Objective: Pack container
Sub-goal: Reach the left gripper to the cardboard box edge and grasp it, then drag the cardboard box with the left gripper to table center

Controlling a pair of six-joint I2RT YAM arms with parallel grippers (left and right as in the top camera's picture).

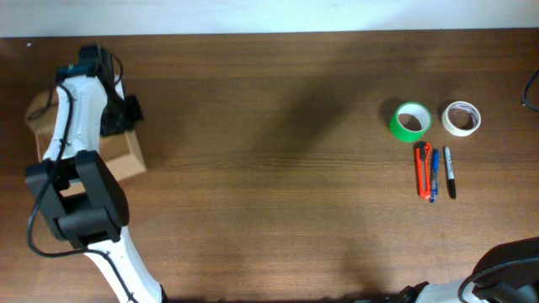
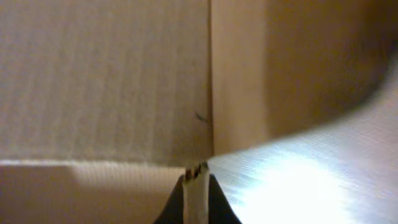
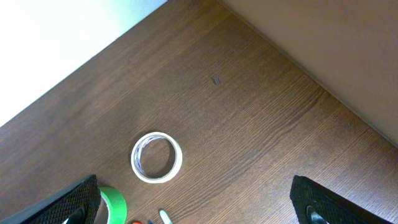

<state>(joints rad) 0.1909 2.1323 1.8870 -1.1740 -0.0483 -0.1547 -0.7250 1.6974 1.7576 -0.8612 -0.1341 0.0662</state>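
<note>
- Left gripper [image 2: 196,193], nose-down in the container [image 2: 93,81]: its dark fingers appear pressed together on a thin, pale edge of cardboard. This is probably a flap or wall, gripped to move the box.
- A bright, blurred surface fills the lower right of the left wrist view. It is too close to identify.
- The container sits at the table's [image 1: 278,168] far left edge, largely hidden beneath the left arm in the overhead view, with tan corners showing on either side.
- Right gripper [image 3: 196,205], fingers spread wide and holding nothing, hangs above the opposite end of the table and looks ready to fetch.
- Below it wait the likely goods: a white tape roll [image 3: 157,157] and a green tape roll [image 1: 410,121] side by side. Near them a red cutter [image 1: 424,168], blue pen [image 1: 434,175] and black marker [image 1: 450,172] lie in a tidy row.
- All five lie well apart from the container, so the packing seems barely begun.
</note>
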